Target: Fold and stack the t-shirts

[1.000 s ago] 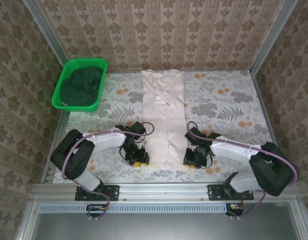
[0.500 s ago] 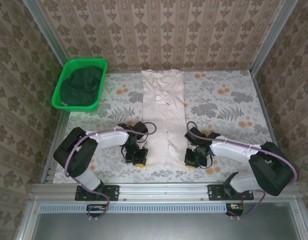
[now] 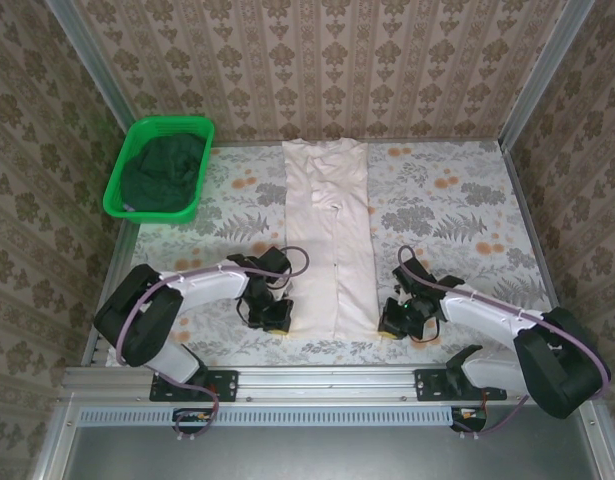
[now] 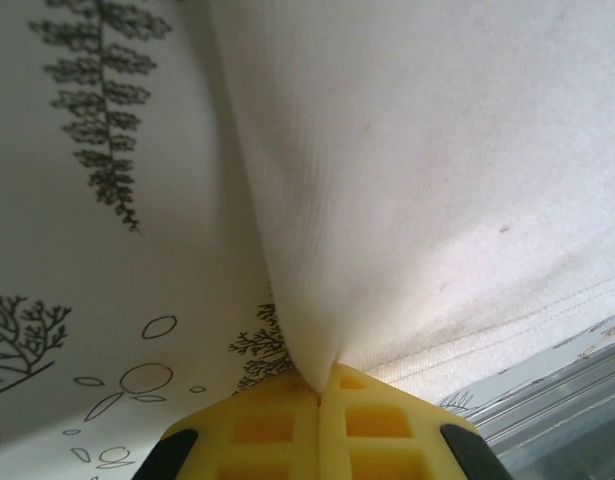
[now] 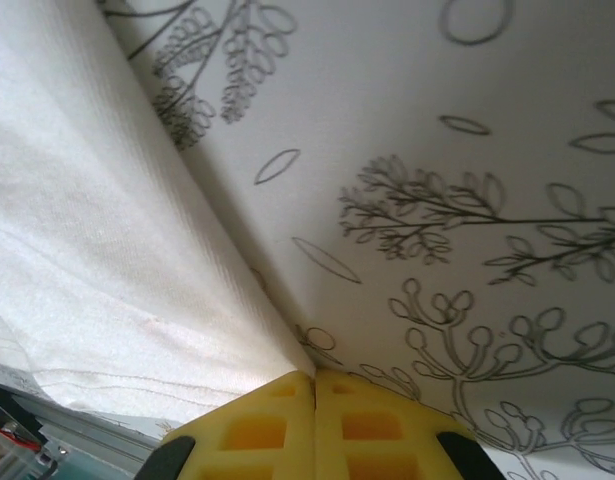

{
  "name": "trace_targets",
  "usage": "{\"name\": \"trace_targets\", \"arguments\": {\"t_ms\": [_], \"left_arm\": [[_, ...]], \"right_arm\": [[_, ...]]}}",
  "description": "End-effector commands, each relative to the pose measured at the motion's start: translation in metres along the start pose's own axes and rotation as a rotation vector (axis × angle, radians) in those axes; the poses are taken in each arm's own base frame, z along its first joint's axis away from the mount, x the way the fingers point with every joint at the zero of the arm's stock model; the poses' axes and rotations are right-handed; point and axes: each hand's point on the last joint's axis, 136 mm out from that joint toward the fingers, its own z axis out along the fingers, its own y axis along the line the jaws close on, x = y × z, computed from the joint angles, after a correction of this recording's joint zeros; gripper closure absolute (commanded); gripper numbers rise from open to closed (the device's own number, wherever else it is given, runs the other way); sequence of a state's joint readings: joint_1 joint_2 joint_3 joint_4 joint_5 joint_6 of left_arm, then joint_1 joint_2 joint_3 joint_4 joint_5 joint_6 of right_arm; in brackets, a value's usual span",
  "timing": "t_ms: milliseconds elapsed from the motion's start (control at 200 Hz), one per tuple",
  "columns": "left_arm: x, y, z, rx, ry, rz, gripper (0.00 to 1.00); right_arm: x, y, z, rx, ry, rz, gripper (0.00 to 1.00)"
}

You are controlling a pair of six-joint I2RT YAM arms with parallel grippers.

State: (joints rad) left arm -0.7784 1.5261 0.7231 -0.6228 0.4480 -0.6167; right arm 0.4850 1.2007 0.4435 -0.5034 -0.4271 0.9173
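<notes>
Both pincers were pinched tight on the near corners of the cream-pink t-shirt: my left pincer and my right pincer, by the front edge of the table. At the far left corner, the green basket held the dark green t-shirt.

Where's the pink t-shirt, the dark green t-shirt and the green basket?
pink t-shirt (image 3: 327, 200), top view, middle of the long folded strip.
dark green t-shirt (image 3: 165, 172), top view, middle of the heap in the basket.
basket (image 3: 175, 121), top view, its far rim.
</notes>
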Motion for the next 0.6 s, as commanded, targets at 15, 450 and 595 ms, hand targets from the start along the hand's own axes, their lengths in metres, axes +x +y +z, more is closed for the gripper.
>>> {"name": "trace_targets", "arguments": {"t_ms": [15,450,595], "left_arm": [[0.011,0.025,0.008,-0.084,0.012,-0.010,1.00],[0.015,0.005,0.001,0.041,-0.003,-0.002,1.00],[0.010,-0.014,-0.024,0.091,-0.025,0.016,1.00]], "right_arm": [[0.016,-0.041,0.002,0.110,0.032,0.125,1.00],[0.022,-0.026,0.007,-0.041,0.064,0.208,1.00],[0.007,0.010,-0.015,-0.173,-0.004,0.198,1.00]]}}
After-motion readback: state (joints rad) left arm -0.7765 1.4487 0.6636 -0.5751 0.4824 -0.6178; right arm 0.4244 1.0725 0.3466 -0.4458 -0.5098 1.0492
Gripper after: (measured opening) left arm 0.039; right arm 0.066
